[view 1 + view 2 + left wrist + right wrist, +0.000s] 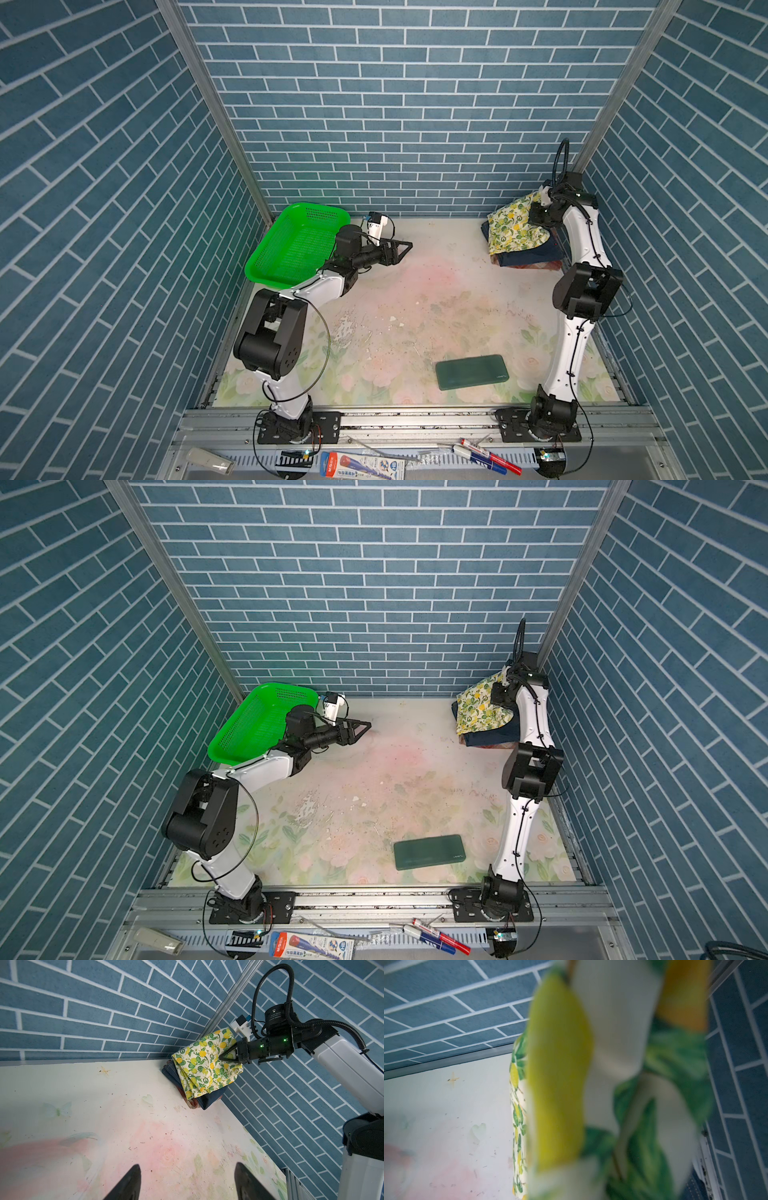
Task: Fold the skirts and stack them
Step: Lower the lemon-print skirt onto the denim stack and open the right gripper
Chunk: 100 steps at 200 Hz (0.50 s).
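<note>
The right pincer clamps the cream lemon-print cloth skirt atop the dark blue denim skirt, upper right in a top view; the left pincer gapes empty. Likely final stacking; next, release squarely.

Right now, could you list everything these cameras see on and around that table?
cream lemon-print cloth skirt: one, cream, yellow, green, top of pile, far right corner
dark blue denim skirt: one, dark blue, middle of pile
rust-red plaid skirt: one, rust-red, bottom of pile
green plastic mesh basket: one, bright green, far left, empty
flat dark green rectangular slab: one, dark green, front right
marker pens: at least two, red and blue, front rail
left gripper: one, black, open, beside basket
right gripper: one, black, shut on lemon-print skirt
</note>
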Each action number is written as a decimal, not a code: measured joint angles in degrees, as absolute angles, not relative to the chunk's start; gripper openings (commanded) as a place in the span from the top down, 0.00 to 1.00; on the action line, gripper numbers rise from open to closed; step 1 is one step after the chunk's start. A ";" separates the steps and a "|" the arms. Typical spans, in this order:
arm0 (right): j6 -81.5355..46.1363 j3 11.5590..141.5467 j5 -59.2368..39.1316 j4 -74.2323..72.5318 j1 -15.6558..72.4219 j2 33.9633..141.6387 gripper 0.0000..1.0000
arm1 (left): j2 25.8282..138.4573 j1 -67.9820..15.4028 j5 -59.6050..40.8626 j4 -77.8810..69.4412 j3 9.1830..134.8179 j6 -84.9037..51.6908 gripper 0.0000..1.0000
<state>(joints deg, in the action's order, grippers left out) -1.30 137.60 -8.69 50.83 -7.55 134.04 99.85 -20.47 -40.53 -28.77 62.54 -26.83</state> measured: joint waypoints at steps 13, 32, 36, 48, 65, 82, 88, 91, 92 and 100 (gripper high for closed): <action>-0.45 134.87 -6.50 48.53 -7.38 134.04 1.00 | 99.88 -20.51 -40.51 -28.32 62.57 -26.55 0.28; 0.56 128.75 -4.12 43.51 -7.31 133.19 1.00 | 99.94 -20.56 -40.36 -28.03 62.57 -26.48 0.29; 0.80 126.76 -3.68 41.82 -7.33 132.75 1.00 | 99.98 -20.56 -40.34 -28.01 62.59 -26.48 0.29; 1.56 120.97 -2.61 37.04 -7.42 131.00 1.00 | 100.16 -20.56 -40.34 -27.86 62.76 -26.48 0.29; 2.37 113.16 -1.56 29.95 -7.46 127.74 1.00 | 100.33 -20.56 -40.32 -27.73 63.00 -26.39 0.29; 3.57 106.28 -0.43 21.63 -7.44 124.03 1.00 | 100.53 -20.58 -40.32 -27.73 63.20 -26.35 0.29; 4.14 104.42 0.08 18.68 -7.40 122.89 1.00 | 100.66 -20.60 -40.32 -27.73 63.33 -26.33 0.29; 4.45 103.74 0.32 17.43 -7.38 122.52 1.00 | 100.73 -20.60 -40.32 -27.75 63.37 -26.30 0.29; 4.54 103.61 0.38 17.08 -7.38 122.45 1.00 | 100.77 -20.62 -40.32 -27.73 63.42 -26.33 0.29; 5.28 102.48 1.06 13.76 -7.35 121.84 1.00 | 100.92 -20.64 -40.32 -27.73 63.44 -26.28 0.29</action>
<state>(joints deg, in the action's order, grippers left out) 5.28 102.48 1.06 13.76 -7.35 121.84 100.92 -20.64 -40.32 -27.73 63.44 -26.28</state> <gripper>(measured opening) 0.086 0.715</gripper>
